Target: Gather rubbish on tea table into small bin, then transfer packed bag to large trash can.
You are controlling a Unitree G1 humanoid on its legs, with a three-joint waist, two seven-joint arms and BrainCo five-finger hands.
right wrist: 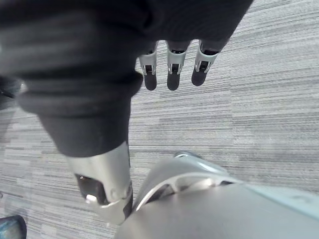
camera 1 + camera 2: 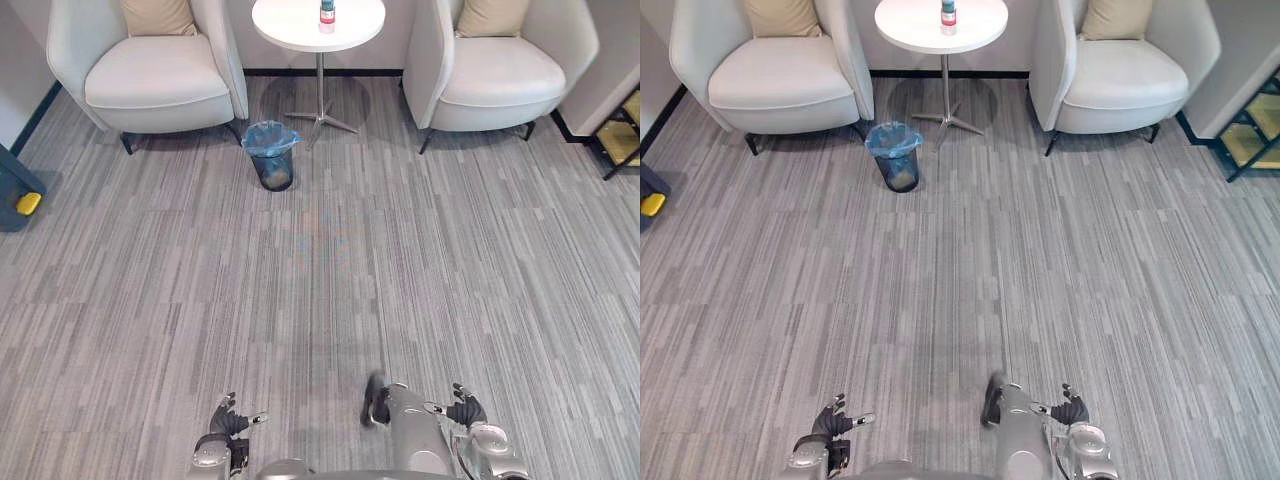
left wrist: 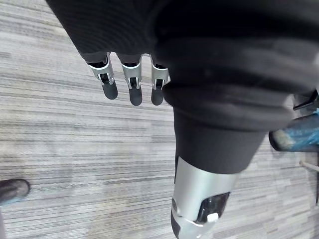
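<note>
Small bin (image 2: 271,155), lined blue, stands on the carpet (image 2: 330,270) beside the foot of the tea table (image 2: 285,22); a bottle (image 2: 327,14) sits mid-tabletop. Left hand (image 2: 229,420) and right hand (image 2: 466,409) hang released, empty.

open carpet (image 2: 330,260) leads to the small bin (image 2: 271,153); 2 armchairs (image 2: 160,75) flank the round table (image 2: 300,25) behind it.

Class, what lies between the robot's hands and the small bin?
Bare grey carpet; the left eye view shows it from left hand and right hand to small bin.
</note>
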